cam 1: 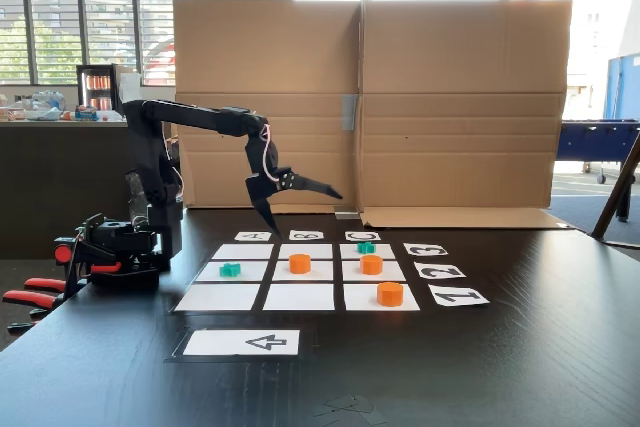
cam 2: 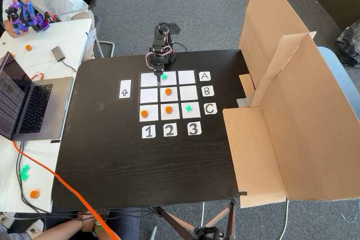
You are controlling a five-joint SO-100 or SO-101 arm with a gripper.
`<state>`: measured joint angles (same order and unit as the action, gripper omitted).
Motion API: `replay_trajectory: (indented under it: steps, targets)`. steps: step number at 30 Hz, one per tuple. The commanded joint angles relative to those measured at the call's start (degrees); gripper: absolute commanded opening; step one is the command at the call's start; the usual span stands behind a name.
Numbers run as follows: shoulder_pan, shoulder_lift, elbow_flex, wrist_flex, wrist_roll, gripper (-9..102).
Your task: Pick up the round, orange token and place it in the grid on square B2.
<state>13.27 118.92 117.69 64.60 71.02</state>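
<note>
in a fixed view from the front, the black arm stands at the table's nine o'clock side and reaches toward three o'clock, its gripper raised above the far edge of the grid with its two fingers spread well apart and holding nothing. the round, orange token sits on square b2, the centre rectangle, resting toward that square's twelve o'clock edge. a second orange token lies on the square at three o'clock of the centre, and a third orange token on the square at about four o'clock of it, the near corner beside the 1 card. a green token sits on the square at nine o'clock of the centre, and another green token at about one o'clock, in the far row. an arrow strip lies at six o'clock of the grid. a cardboard screen stands behind. in a fixed view from above, the gripper hangs over the grid's twelve o'clock row, and a laptop sits on a white desk at nine o'clock.
</note>
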Motion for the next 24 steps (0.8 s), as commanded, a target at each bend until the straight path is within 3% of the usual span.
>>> replay_trajectory:
  steps: [1,3,9,15,24]
  targets:
    - [9.0,10.5,0.8,-4.7,-0.5,22]
    - [16.1,16.1,2.1,-10.0,0.1,-1]
    - [40.3,24.6,3.5,-15.4,5.4,-1]
    - [63.7,40.3,22.3,-25.9,7.9,-1]
    - [82.7,62.6,45.7,-27.3,8.2,-1]
